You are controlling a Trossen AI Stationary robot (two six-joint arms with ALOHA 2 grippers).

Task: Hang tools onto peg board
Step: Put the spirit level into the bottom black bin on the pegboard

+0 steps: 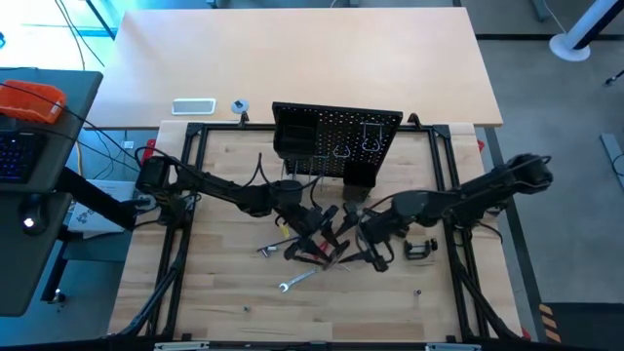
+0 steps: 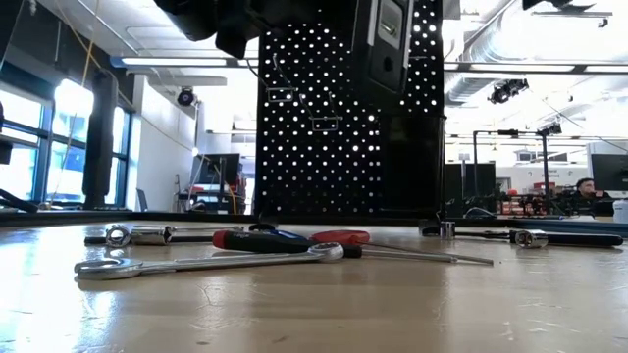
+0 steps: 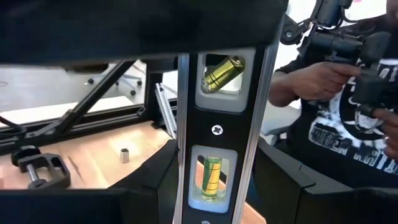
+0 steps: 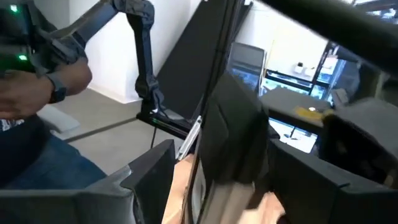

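Note:
The black peg board [image 1: 336, 141] stands upright at the table's far middle, with hooks and a small bin on it. My left gripper [image 1: 322, 226] is shut on a black spirit level [image 3: 217, 124] with yellow-green vials, above the table's middle. My right gripper [image 1: 369, 234] is open just to its right. A dark blurred shape [image 4: 236, 143] shows between its fingers, and I cannot tell whether they touch it. A long silver wrench [image 2: 206, 260], a red-handled screwdriver [image 2: 285, 240] and a black C-clamp [image 1: 419, 249] lie flat on the table. My left gripper pinches the level between its two fingers [image 3: 149, 186], which press its two narrow silver edges [image 3: 181, 180] beside the lower vial. The fingers come in level and lie across it. The level stands roughly upright, its lower end [image 2: 388, 83] clear of the table.
Two ratchets [image 2: 147, 233] [image 2: 530, 237] and a small socket [image 3: 124, 155] also lie on the wood. Black frame rails [image 1: 185, 195] border the table. A person [image 3: 348, 124] stands beyond the table's near side. The near part of the table holds only the wrench [image 1: 297, 283] and two small metal pieces.

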